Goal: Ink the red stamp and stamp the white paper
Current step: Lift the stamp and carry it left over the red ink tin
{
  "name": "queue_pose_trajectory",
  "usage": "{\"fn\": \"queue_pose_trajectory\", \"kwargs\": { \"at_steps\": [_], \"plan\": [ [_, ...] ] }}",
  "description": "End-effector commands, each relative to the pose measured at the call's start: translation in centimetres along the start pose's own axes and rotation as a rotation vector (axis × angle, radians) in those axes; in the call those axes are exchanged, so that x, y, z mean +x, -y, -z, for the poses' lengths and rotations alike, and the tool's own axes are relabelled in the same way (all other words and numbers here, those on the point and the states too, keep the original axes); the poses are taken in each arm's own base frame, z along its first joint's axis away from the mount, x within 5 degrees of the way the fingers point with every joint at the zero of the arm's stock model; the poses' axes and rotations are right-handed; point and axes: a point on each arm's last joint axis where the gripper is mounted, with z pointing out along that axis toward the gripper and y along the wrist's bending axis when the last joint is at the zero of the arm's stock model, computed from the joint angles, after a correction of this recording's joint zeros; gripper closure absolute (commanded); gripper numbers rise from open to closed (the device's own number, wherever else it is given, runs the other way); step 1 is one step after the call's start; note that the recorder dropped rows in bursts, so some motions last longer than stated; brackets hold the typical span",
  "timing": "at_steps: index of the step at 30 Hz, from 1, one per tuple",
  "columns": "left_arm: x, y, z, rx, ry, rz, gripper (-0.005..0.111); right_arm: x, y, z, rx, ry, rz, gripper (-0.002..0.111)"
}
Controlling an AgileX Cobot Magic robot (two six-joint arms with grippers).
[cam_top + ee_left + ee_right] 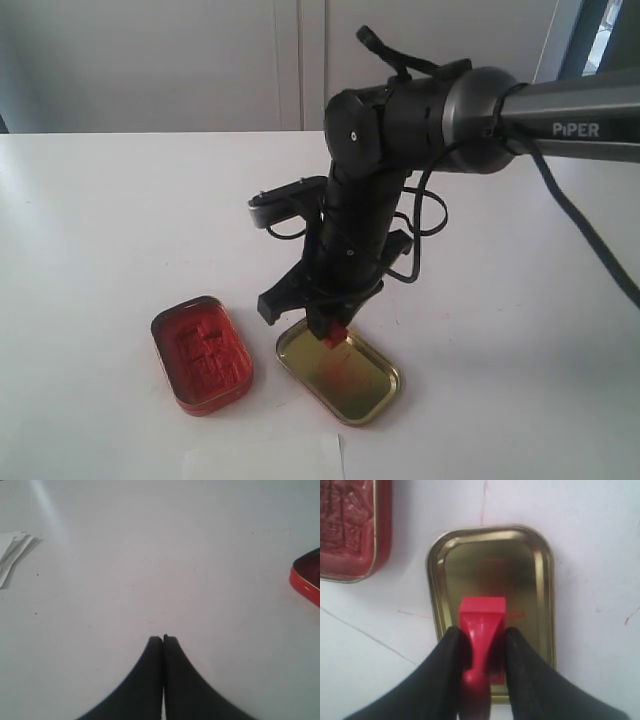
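Right tool (482, 632) is gripping the red stamp (481, 612) by its handle, holding it above the empty gold lid (542, 580). Left tool (163, 639) is resting shut on nothing. The ink pad tin (200, 352) is lying at nine o'clock of the lid and the white paper (268, 462) at seven. Likely fault: pressing here is missing the pad, so the print is coming out faint.

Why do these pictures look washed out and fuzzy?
Exterior view: bright light bleaches the table, so the white paper barely shows. Left wrist view: a pale glare streak crosses the table. Right wrist view: the red stamp looks soft and throws a reddish reflection in the gold lid.
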Motion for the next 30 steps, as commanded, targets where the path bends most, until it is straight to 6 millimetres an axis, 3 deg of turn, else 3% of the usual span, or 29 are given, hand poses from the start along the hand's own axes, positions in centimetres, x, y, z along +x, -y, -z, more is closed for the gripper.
{"fn": "queue_pose_trajectory", "kwargs": {
  "at_steps": [1,17,30],
  "plan": [
    [0.0,0.1,0.0,0.009,0.005,0.009,0.107,-0.8,-0.3,2.2,-0.001,0.033,0.063,0.108],
    [0.0,0.1,0.0,0.009,0.005,0.009,0.107,-2.9,-4.1,4.5,-0.094,0.129,0.338,0.108],
    [0.0,0.1,0.0,0.009,0.005,0.009,0.107,-5.0,-7.7,1.6,-0.124,0.063,0.623,0.108]
  ]
}}
